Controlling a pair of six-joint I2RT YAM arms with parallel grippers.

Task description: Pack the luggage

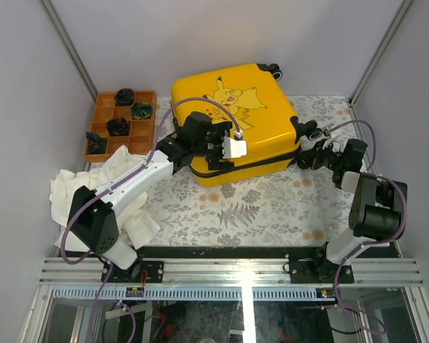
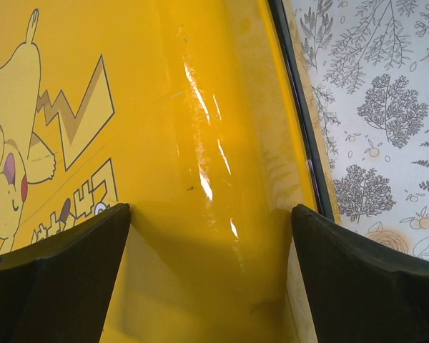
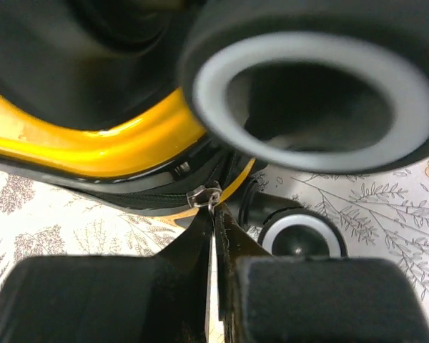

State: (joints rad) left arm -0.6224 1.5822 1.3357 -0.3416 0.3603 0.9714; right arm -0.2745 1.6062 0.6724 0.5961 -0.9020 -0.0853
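Top view: your large yellow hard-shell suitcase with the Pikachu print (image 1: 272,121) lies flat, lid down, on the floral-patterned table (image 1: 257,207), with the left gripper (image 1: 216,137) over its near edge and the right gripper (image 1: 307,158) at its right wheel corner. Left wrist: fingers spread wide, released, above the shell. Right wrist: jaws clenched on the small metal zipper pull (image 3: 204,194).

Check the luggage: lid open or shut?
Shut. The luggage lies flat, both yellow shells meeting at the black zipper seam; no lining shows. How far it's zipped: cannot tell.

Glossy, smooth yellow plastic luggage (image 1: 272,128)
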